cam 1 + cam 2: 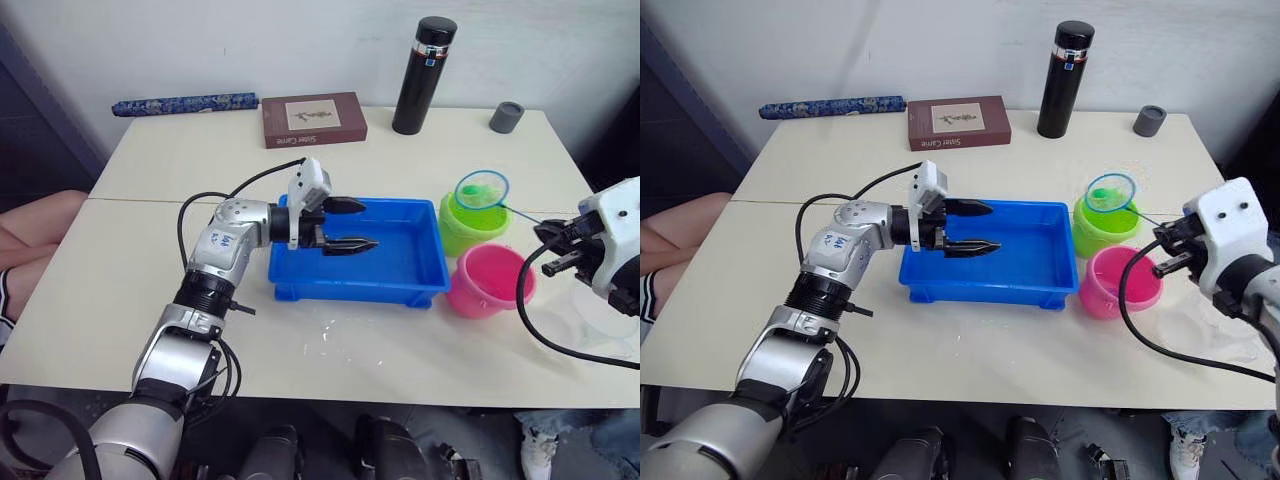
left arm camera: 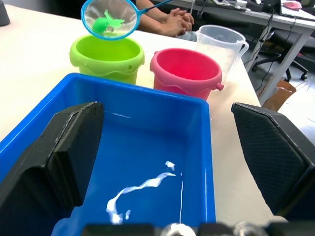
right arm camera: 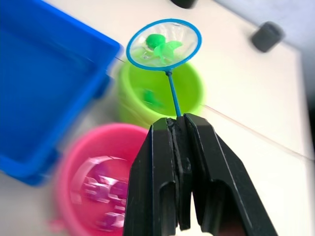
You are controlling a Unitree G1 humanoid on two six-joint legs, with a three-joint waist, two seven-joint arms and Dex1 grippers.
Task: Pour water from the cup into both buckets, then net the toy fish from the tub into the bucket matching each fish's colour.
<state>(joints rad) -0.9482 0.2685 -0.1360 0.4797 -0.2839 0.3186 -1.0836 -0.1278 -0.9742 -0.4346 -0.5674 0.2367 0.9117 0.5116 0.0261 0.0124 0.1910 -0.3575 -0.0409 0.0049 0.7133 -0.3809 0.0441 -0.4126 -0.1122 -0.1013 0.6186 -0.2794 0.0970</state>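
While my right fingers are clamping shut on the thin blue handle of the net, I am holding its hoop just above the green bucket, with one green fish lying in the mesh. More green shapes are showing inside that bucket, and several magenta fish are sitting in the pink bucket, which is standing just beside the green one, on the side nearer the counter's front edge. Both buckets are resting close against the right end of the tub.

My left fingers are spread wide and hovering over the left part of the tub, holding nothing. Inside the tub I am seeing a wet bottom with a pale streak of water, and I cannot make out any fish there. The tub is sitting near the middle of the counter.

The cup is standing upright behind the pink bucket in my left wrist view, toward the counter's right edge. Along the back edge, a black flask, a small grey cap, a brown book and a blue patterned roll are lying well apart from the tub.
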